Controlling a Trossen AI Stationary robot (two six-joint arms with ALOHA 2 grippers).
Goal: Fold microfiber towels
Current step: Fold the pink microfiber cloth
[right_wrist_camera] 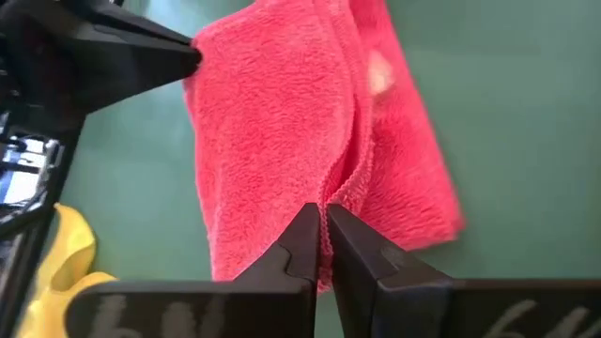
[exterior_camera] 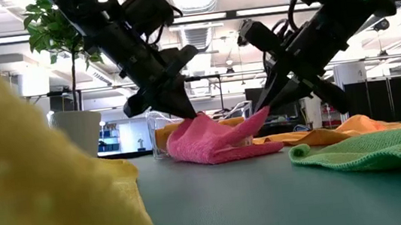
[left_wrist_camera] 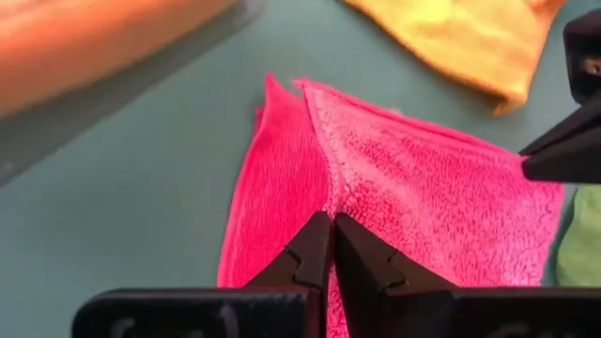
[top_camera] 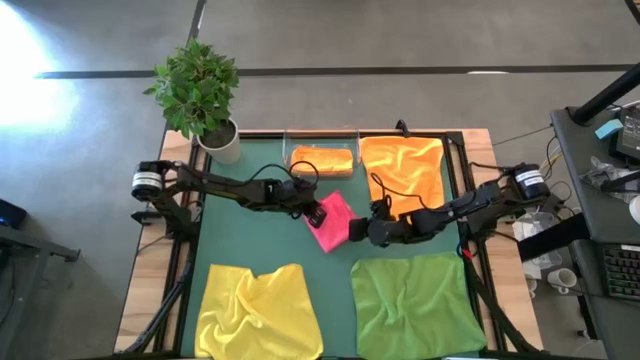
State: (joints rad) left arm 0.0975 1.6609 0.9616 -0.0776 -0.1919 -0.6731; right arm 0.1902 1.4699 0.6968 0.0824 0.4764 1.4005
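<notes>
We observe the left gripper (top_camera: 312, 211) and right gripper (top_camera: 357, 230) each pinched closed on opposite edges of the pink towel (top_camera: 332, 221).

The pink towel (left_wrist_camera: 423, 197) is fuzzy looped cloth on a smooth matt green mat (left_wrist_camera: 141, 188).

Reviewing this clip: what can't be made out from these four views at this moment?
- Yellow towel: cut off by the bottom edge in the high view; a blurred mass in the low view.
- Green towel: near edge cut off in the high view.
- Folded orange towel: in the low view, largely hidden behind the pink towel and left hand.
- Pink towel's underside layers: hidden in every view.
- Right hand: its hold point is obscured by the gripper itself in the high view.
</notes>
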